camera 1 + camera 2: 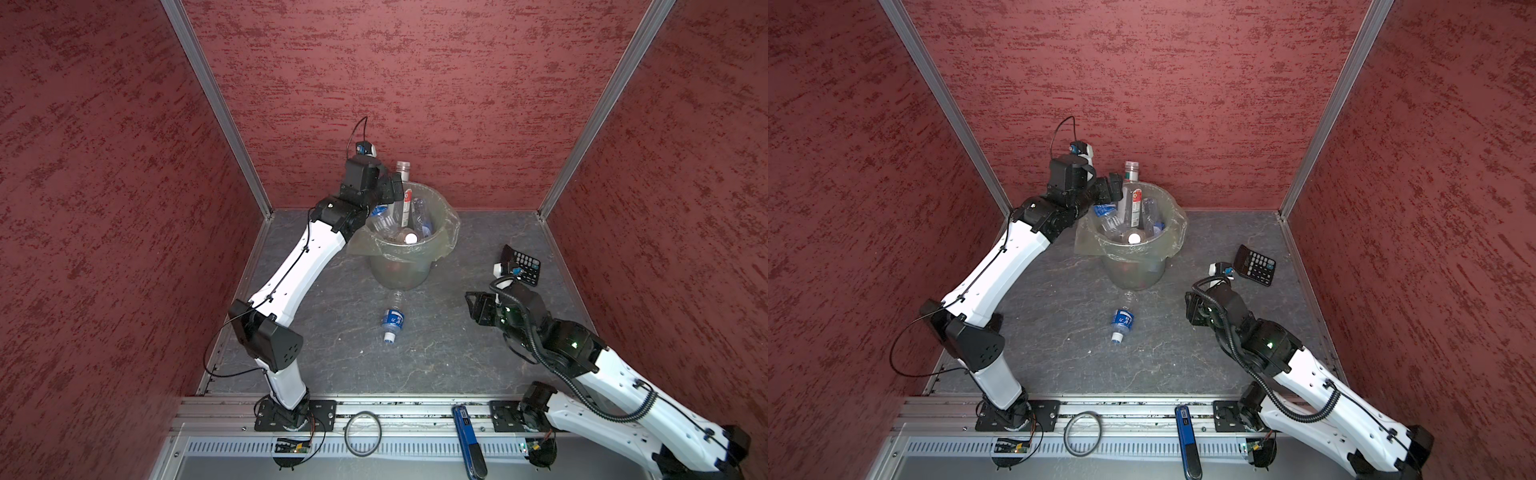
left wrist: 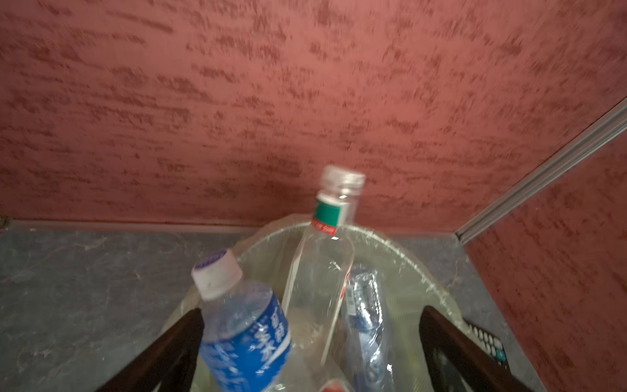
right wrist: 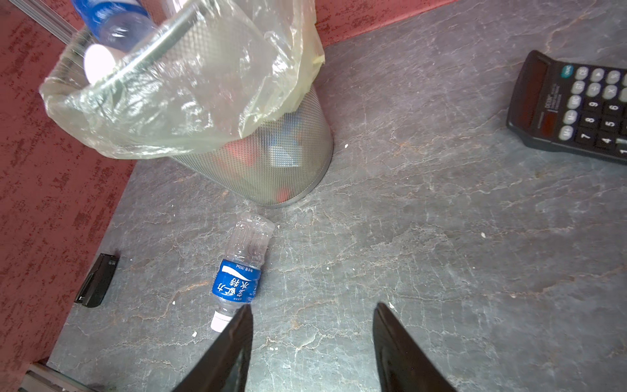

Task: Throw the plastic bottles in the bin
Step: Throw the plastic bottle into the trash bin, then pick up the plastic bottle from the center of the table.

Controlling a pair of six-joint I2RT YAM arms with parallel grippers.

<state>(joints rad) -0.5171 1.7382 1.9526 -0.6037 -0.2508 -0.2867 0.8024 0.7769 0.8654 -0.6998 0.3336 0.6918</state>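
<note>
The bin stands at the back wall, its yellowish bag over the rim, with several plastic bottles inside. A tall clear one with a green band sticks up past the rim. My left gripper hangs over the bin's rim with its jaws wide open. A blue-labelled bottle is loose between them, blurred, close to one finger. Another blue-labelled bottle lies on the floor in front of the bin. My right gripper hovers to its right, open and empty.
A black calculator lies right of the bin, beyond the right wrist. A small black block sits by the left wall. Red walls close in three sides. A ring and a blue-black tool rest on the front rail.
</note>
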